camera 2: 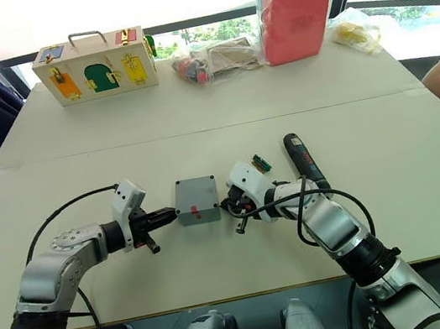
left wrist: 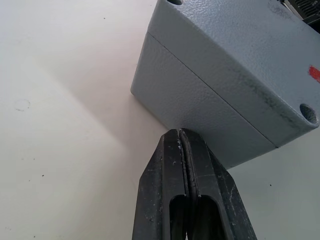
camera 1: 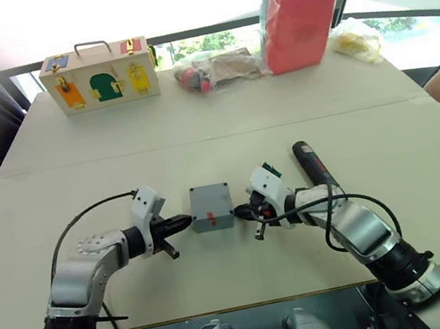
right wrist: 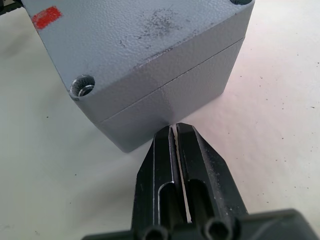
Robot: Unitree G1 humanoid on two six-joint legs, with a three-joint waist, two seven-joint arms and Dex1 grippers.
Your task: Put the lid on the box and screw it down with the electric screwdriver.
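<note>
Lower centre of the frame: box (camera 1: 211,207) sits on the bench (camera 1: 196,126) with the lid (left wrist: 240,55) already on top, seam visible, red mark on it. Left pincer (camera 1: 180,220) clenched, empty, tips touching the box's left wall. Right pincer (camera 1: 240,209) clenched, empty, tips at the box's right wall. Box is squeezed between the two. Electric screwdriver (camera 1: 312,163) lies right of centre, just behind the right arm. Far edge, top of frame: wooden box (camera 1: 99,75) upper left, red bag (camera 1: 299,18) upper right.
</note>
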